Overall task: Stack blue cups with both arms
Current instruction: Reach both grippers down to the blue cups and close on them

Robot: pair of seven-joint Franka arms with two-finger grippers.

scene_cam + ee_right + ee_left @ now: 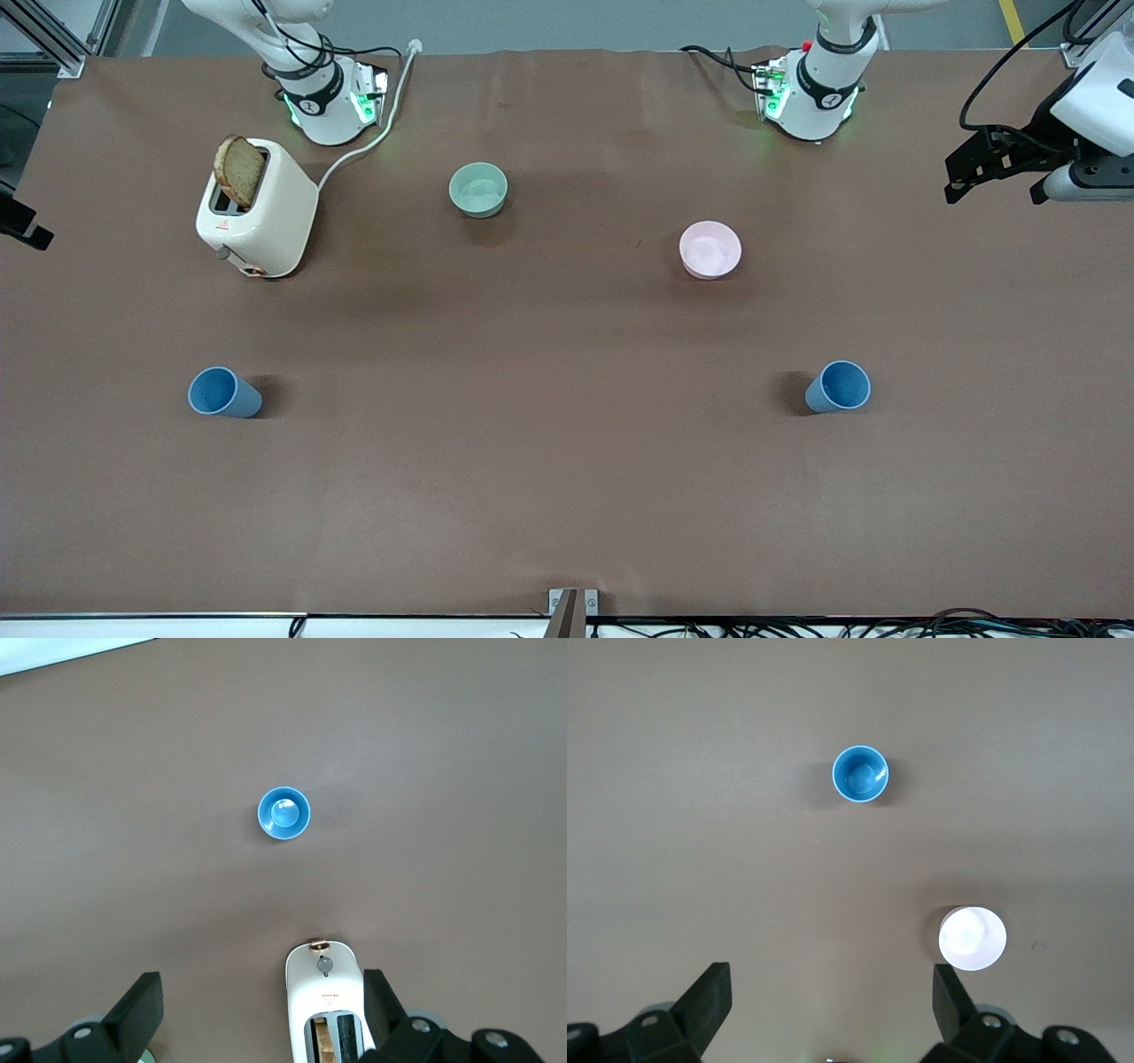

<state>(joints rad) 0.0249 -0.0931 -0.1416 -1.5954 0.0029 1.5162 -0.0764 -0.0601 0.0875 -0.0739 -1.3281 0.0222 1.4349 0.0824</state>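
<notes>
Brown paper covers the table (567, 478). White arms rise from bases along the robots' edge, both waiting. A cream toaster (259, 211) with a slice of bread (239, 171) standing in it sits near the right arm's base. A green bowl (478, 190) and a pink bowl (710, 250) lie mid-table. Two blue cups stand upright, well apart, nearer the front edge: one cup (223, 392) toward the right arm's end, the other cup (838, 386) toward the left arm's end. The left gripper (833, 1014) hangs high with fingers spread wide, holding nothing. The right gripper (261, 1014) hangs over the toaster, likewise wide and empty.
</notes>
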